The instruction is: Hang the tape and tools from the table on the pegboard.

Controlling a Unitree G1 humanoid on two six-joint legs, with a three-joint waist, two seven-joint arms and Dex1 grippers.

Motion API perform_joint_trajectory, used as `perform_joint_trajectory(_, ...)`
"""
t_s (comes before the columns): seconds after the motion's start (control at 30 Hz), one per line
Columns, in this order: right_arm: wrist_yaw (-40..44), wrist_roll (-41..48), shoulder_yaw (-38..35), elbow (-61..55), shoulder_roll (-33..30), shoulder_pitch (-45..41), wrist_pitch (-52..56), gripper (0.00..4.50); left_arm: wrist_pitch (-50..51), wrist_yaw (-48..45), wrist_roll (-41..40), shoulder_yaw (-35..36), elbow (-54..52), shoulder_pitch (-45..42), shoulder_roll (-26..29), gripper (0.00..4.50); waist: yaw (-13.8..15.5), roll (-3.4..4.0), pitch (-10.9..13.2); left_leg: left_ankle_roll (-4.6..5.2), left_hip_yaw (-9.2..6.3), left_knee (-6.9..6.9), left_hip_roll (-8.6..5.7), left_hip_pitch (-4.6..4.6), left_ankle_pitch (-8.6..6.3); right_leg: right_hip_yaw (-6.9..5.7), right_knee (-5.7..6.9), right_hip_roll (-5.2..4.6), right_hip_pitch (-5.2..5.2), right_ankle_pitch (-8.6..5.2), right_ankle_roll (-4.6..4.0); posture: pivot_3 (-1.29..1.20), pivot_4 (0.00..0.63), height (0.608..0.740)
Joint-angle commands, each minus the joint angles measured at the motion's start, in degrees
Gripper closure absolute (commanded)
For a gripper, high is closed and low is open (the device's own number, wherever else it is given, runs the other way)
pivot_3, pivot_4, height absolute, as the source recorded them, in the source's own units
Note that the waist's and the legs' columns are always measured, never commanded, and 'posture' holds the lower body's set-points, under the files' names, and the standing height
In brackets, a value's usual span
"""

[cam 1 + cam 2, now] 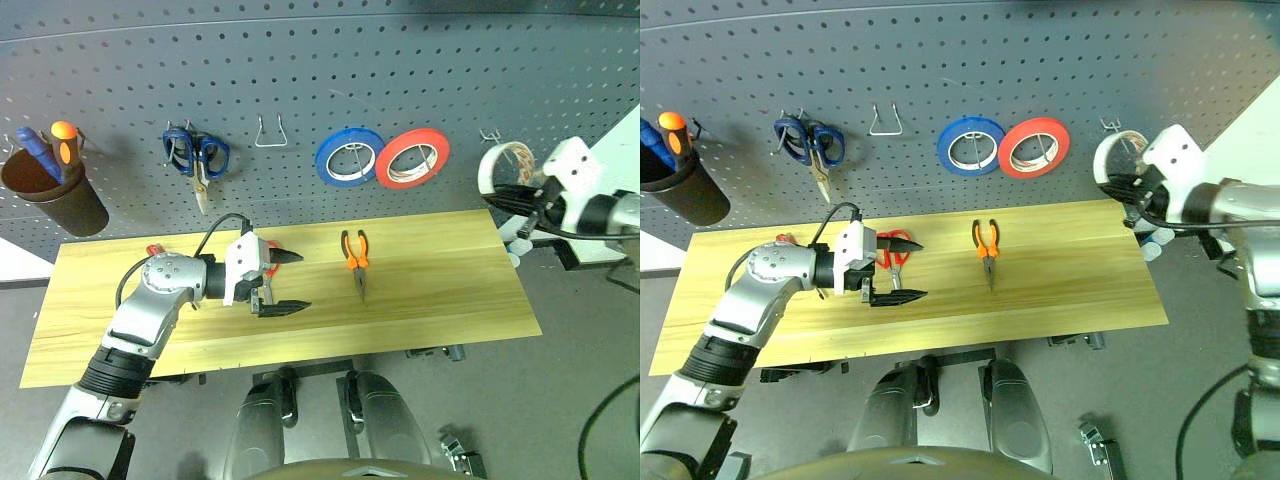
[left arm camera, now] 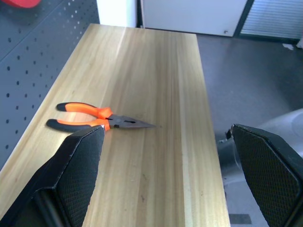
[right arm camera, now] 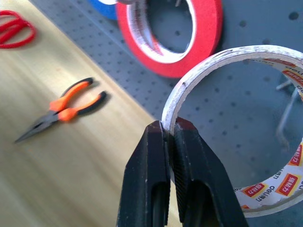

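Head views: the long light-wood plank worktop (image 1: 440,290) stands against the wide dark grey perforated pegboard (image 1: 330,70). The left end effector (image 1: 288,282) hovers over the worktop's left-centre with its two black fingers spread wide and nothing between them. Just behind it, near the worktop's back edge, lie the red-handled scissors (image 1: 896,248). The small pliers with orange-and-black handles (image 1: 356,258) lie at mid-worktop, handles toward the back edge, nose toward the front edge. Past the worktop's right end, the right end effector (image 1: 500,196) holds the ring-shaped roll of cream-white tape (image 1: 503,163) up against the pegboard, close to a thin wire hook (image 1: 489,133). A blue tape roll (image 1: 349,157), a red-orange tape roll (image 1: 411,158) and blue-handled scissors (image 1: 196,157) hang on the board already. Left wrist view: the pliers lie ahead of the open fingers, near the back edge. Right wrist view: the right fingers (image 3: 147,179) are clamped shut on the roll's thin wall, one inside the ring, one outside; the hook shows through the ring. Handling judgement: the roll is light and fairly stiff, but the thin wall could flex or pivot in a pinch grip; the present hold leaves the opening free for the hook. The pliers are rigid, heavier and smooth; grip them across both handles near the joint.
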Motion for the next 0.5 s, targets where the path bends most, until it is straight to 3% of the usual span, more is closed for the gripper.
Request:
perform_joint_trajectory(0.03, -2.29, -3.72, 2.38, 5.54, 2.76, -4.71, -5.96, 4.48, -0.08, 0.7, -0.97, 1.61, -2.03, 0.42, 0.33, 0.0, 0.04, -0.01, -0.03, 0.0, 0.01, 0.01, 0.0, 0.0, 0.0, 0.0, 0.01, 0.0, 0.0, 0.01, 0.01, -0.12, 0.192, 0.74)
perform_joint_trajectory(0.17, -5.38, -7.85, 4.52, 13.64, 5.71, -9.61, -10.68, 4.48, 0.25, 1.45, -1.26, 2.24, -2.92, 1.26, 0.65, 0.0, 0.06, 0.0, -0.08, 0.09, 0.11, 0.02, -0.01, 0.0, 0.06, 0.06, 0.0, 0.01, 0.0, 0.1, 0.09, -0.11, 0.19, 0.74)
perform_joint_trajectory(0.27, -6.25, -8.8, 4.52, 16.92, 6.67, -11.64, -13.76, 3.68, 0.57, 2.11, -1.41, 2.87, -3.48, 1.78, 0.61, 0.0, 0.2, -0.01, -0.1, 0.14, 0.18, 0.02, -0.01, 0.0, 0.1, 0.12, 0.0, 0.0, -0.02, 0.17, 0.11, -0.1, 0.188, 0.74)
perform_joint_trajectory(0.5, -2.8, -7.41, 2.14, 13.76, 2.97, -10.06, -11.94, 1.27, 1.82, 3.28, -2.21, 4.12, -5.36, 3.63, 0.65, 0.0, 0.61, 0.02, -0.13, 0.16, 0.22, 0.03, -0.01, 0.0, 0.14, 0.17, 0.0, -0.01, -0.03, 0.25, 0.12, -0.09, 0.184, 0.74)
